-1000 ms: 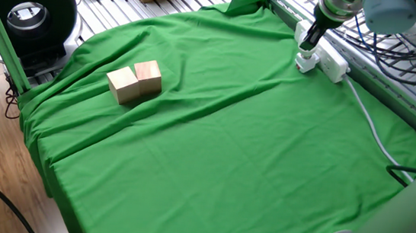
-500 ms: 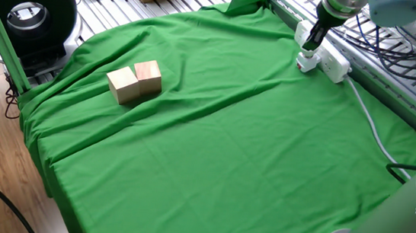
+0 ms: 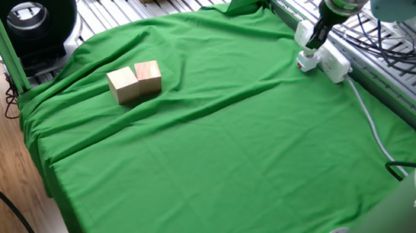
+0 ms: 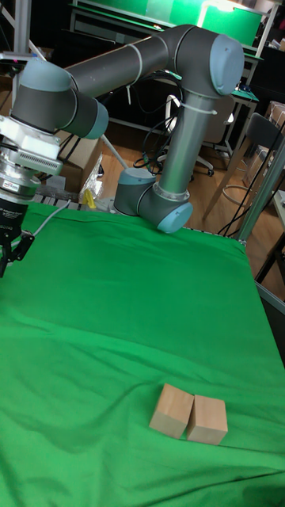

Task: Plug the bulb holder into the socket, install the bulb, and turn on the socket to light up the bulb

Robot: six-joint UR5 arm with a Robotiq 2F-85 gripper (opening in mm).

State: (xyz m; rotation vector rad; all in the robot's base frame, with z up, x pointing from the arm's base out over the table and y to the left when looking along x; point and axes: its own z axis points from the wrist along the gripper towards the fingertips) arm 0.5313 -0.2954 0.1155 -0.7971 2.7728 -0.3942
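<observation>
Hovering over the socket [image 3: 327, 61], the gripper [image 3: 312, 41] sits above a small white piece, perhaps the bulb holder [image 3: 305, 62]. Its grip is unclear.

hand [image 3: 312, 44] grip unclear; socket [image 3: 328, 61] partly hidden

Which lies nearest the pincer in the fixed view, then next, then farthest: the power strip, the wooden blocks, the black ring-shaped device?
1. power strip: directly beneath the pincer, far right edge.
2. wooden blocks: mid-left on the green cloth.
3. black ring-shaped device: far left, off the cloth.
</observation>
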